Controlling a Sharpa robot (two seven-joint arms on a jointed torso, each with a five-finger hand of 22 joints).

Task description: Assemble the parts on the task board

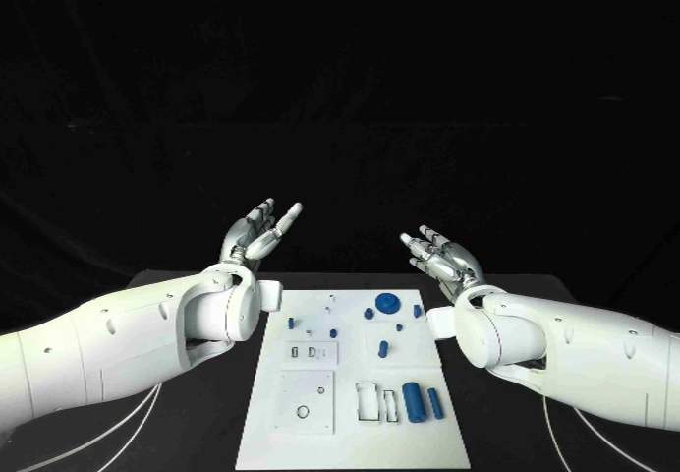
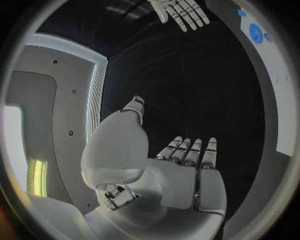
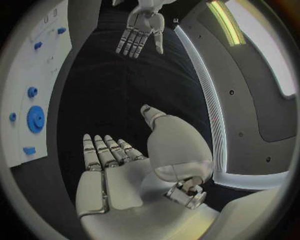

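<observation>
The flat white rectangular task board (image 1: pixel 355 379) lies mid-tabletop, between the two arms and nearer the robot than the hands. On it: small blue plastic parts, incl. a round blue disc (image 1: pixel 385 301) near the far edge, a short blue peg (image 1: pixel 384 347) mid-board, and a fat blue cylinder (image 1: pixel 413 401) w/ a thinner blue pin (image 1: pixel 433 401) just beside it near the right front. Left front has a raised white square plate (image 1: pixel 308 400) w/ a ring-shaped hole.

Left silver many-fingered hand (image 1: pixel 259 232) and right silver many-fingered hand (image 1: pixel 441 256) both hover beyond the board's far edge, palms facing each other, fingers apart, holding nothing. No part touched yet, so I'd judge the task at its very start.

Doing the step well, probably: pick one part first, e.g. the cylinder w/ the right hand since it's on that side; bring the hand back over the board, come down from above, pinch across the round body so it can't roll. Keep the other hand off to avoid knocking the small pegs.

Views: head view gives the full board layout. Left wrist view shows its own left hand (image 2: pixel 187 170) empty plus the right hand (image 2: pixel 180 11) opposite; right wrist view shows the disc (image 3: pixel 35 119) from above and confirms the right hand (image 3: pixel 119 170) empty.
</observation>
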